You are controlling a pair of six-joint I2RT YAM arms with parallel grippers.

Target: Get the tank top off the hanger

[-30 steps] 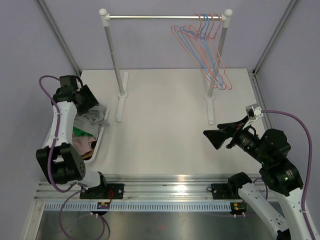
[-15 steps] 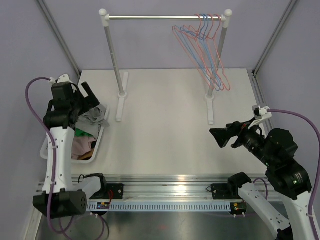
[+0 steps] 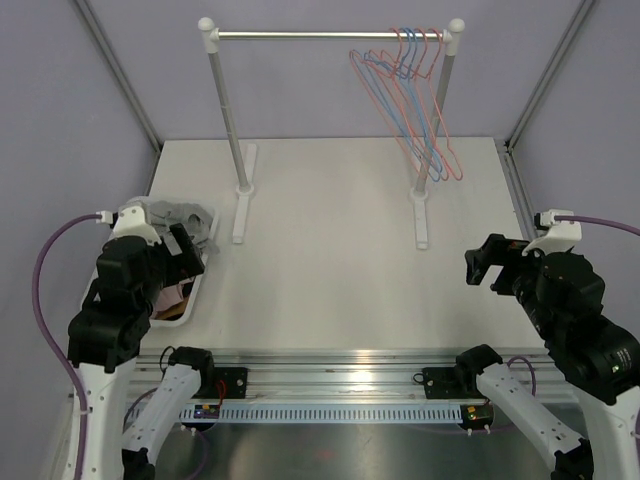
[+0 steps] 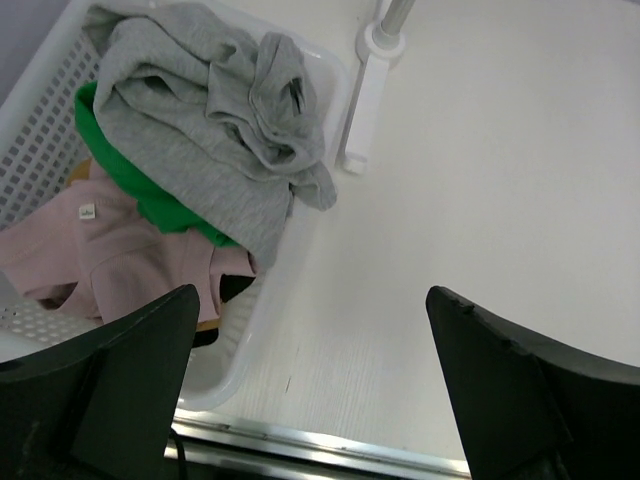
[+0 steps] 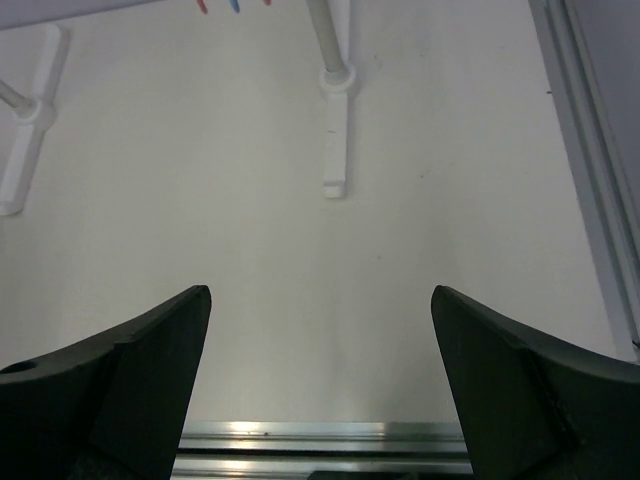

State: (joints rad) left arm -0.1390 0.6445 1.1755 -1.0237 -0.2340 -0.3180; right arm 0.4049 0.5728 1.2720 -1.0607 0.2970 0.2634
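Observation:
A grey tank top (image 4: 200, 150) lies crumpled on top of the clothes in a white basket (image 4: 270, 300) at the table's left, free of any hanger; from above the tank top (image 3: 185, 215) shows at the basket's far end. Several bare pink and blue wire hangers (image 3: 412, 68) hang at the right end of the rail (image 3: 300, 36). My left gripper (image 4: 312, 300) is open and empty, high by the basket's near right corner; in the top view the left gripper (image 3: 187, 255) sits over the basket. My right gripper (image 5: 320, 295) is open and empty above the table's near right; the right gripper (image 3: 482, 268) is pulled back.
A green garment (image 4: 150, 205) and a pink one (image 4: 100, 255) lie under the grey one. The rack's white feet (image 3: 242, 195) (image 3: 422, 215) stand mid-table, and its right foot (image 5: 335, 140) lies ahead of my right gripper. A metal rail (image 3: 330, 365) runs along the near edge.
My left gripper opened over the basket, left the grey tank top there and drew back toward the near edge. My right arm pulled back to the right.

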